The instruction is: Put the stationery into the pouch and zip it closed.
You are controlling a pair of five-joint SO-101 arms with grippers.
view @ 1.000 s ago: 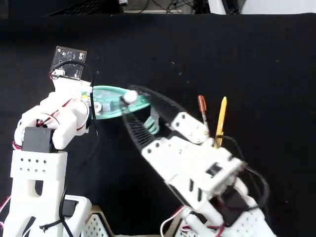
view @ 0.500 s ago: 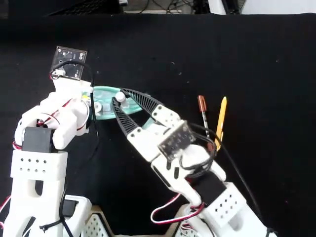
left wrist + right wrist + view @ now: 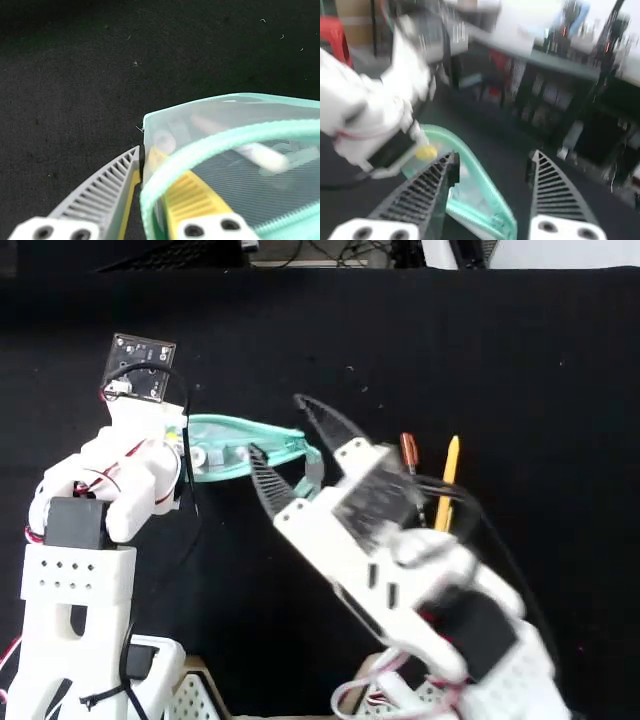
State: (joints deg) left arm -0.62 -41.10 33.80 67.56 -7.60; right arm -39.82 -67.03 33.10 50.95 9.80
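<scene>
Pouch point(image 3: 245, 445) rim sits clamped in left gripper point(image 3: 144, 156); right gripper point(image 3: 494, 156), wide open and empty just beside pouch, may knock it loose.

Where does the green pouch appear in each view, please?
High view: the pouch left of centre, between the arms.
Left wrist view: the pouch close up, pinched by the left gripper.
Right wrist view: the pouch just ahead of the open right gripper.
Shared landmark: the left gripper holding it.
</scene>
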